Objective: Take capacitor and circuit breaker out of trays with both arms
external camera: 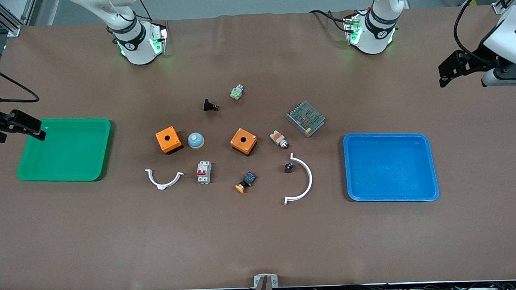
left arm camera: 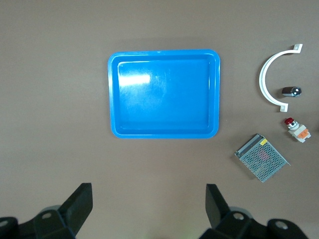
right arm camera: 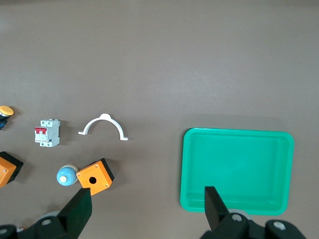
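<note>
Centrally on the brown tabletop (external camera: 261, 239), with twelve o'clock taken toward the robots' bases in the front view, the tiny black cylindrical capacitor (external camera: 288, 167) (left arm camera: 291, 91) lies inside the curve of a large white plastic half-ring clamp (external camera: 304, 180) (left arm camera: 265, 79), close to its upper end. At the capacitor's three o'clock, well apart, sits the blue rectangular plastic tray (external camera: 390, 166) (left arm camera: 164, 94).

At the capacitor's nine o'clock, the white-grey rectangular breaker with red levers (external camera: 204, 171) (right arm camera: 47, 133) lies flat. Around it are a small white half-ring clamp (external camera: 164, 179) (right arm camera: 103, 124) at its nine o'clock, a pale blue dome (external camera: 195, 140) (right arm camera: 65, 176) at twelve, and an orange square box with a round hole (external camera: 168, 139) (right arm camera: 94, 175) at ten.

The green rectangular plastic tray (external camera: 69, 149) (right arm camera: 237, 169) sits at the right arm's end.

The left gripper (external camera: 443, 75) (left arm camera: 148, 209) hangs over bare tabletop at the blue tray's two o'clock, fingers spread wide and holding nothing. The right gripper (external camera: 38, 132) (right arm camera: 147, 211) hangs over the green tray's ten o'clock rim, equally wide and empty.
</note>
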Controlling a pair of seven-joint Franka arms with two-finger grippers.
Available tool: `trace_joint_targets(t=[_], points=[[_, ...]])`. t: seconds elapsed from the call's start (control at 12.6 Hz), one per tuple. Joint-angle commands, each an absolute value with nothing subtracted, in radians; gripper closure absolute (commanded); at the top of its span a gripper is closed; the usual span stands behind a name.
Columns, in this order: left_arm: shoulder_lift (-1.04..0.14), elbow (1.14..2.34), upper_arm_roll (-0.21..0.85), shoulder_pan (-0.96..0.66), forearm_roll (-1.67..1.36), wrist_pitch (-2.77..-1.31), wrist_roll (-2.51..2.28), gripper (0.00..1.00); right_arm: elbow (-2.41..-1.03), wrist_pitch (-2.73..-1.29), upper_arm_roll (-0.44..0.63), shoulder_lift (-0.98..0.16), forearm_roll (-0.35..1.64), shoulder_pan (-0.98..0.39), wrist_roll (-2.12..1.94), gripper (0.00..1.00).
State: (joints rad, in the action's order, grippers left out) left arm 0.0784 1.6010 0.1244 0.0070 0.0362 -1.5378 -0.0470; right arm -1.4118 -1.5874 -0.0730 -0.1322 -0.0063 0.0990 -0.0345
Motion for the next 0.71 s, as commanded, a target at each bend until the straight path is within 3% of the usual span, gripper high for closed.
trace_joint_targets(t=[0.0,0.63], points=[[0.097,1.598,0.123,0.008,0.026,-1.531,-0.048,0.0,-1.463,-1.597,0.03,-0.078,0.014,-0.007,-0.025,0.0],[0.101,1.589,0.124,0.008,0.02,-1.5,-0.04,0.0,-1.463,-1.545,0.034,-0.074,0.028,-0.006,-0.029,0.0]])
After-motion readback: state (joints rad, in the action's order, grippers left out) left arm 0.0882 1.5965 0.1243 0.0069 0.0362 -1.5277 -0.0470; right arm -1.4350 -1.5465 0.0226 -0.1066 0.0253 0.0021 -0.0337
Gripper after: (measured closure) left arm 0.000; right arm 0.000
